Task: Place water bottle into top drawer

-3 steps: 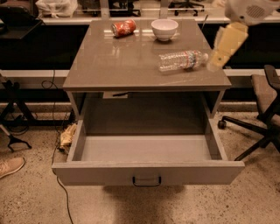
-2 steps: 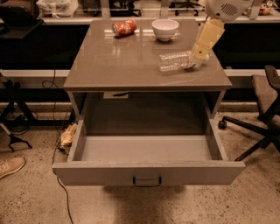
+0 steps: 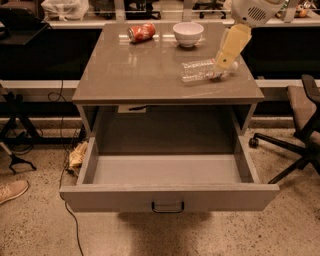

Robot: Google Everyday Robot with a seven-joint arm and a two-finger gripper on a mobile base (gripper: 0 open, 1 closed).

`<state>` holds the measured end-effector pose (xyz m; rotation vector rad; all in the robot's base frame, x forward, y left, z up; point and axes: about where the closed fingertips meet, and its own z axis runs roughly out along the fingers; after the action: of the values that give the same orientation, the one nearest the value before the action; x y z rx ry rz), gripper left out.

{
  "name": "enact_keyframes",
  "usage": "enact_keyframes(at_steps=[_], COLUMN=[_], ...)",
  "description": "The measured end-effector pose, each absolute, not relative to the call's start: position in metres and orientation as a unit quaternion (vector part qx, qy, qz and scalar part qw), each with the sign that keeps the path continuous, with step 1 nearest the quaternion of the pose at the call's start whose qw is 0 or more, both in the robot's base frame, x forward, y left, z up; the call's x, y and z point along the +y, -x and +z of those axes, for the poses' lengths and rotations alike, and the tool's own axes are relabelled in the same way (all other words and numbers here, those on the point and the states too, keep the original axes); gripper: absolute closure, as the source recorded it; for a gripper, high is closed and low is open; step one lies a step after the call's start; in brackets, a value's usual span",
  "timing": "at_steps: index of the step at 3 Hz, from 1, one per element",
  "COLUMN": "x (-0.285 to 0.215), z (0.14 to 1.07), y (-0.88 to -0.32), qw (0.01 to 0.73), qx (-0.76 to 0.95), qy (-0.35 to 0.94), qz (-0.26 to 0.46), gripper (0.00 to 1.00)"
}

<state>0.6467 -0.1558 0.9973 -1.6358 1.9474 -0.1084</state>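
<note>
The water bottle (image 3: 197, 70), a small clear ribbed plastic one with a reddish-and-white label band, lay on its side near the right side of the table, its capped end pointing right. The claw (image 3: 225, 64), a pale yellow tapered piece slanting down from the arm's rounded white housing (image 3: 252, 11), had its tip at that capped end, overlapping the bottle's neck. Whether it actually touched the bottle, and whether it was spread or pressed together, could not be told from this angle. The bottle was not lifted; its full length rested on the surface.

The table (image 3: 130, 70) was a grey-brown cabinet with a smooth, faintly glossy top. Toward its back edge sat a round white bowl (image 3: 188, 33), upright, and to the left of that a crushed red soda can (image 3: 141, 32) on its side, both well apart from the bottle.

Below the top, the top drawer (image 3: 167, 170), wide, shallow and grey, stood pulled far out, with nothing visible inside. Its flat front panel carried a small dark metal handle (image 3: 168, 206) at the centre.

On the speckled floor, a dark office chair (image 3: 300, 125) stood to the right, a tan shoe (image 3: 12, 190) showed at the left edge, and a black cable (image 3: 70, 215) trailed past the drawer's left corner.
</note>
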Motion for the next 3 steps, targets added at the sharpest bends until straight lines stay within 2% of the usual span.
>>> enact_keyframes(at_steps=[2,3], x=[-0.151,-0.142], z=[0.940,0.912], y=[-0.716,-0.742], qw=[0.350,0.350], qx=[0.749,0.756], qy=[0.562,0.549], qz=[0.034,0.063], gripper=[0.00,0.00])
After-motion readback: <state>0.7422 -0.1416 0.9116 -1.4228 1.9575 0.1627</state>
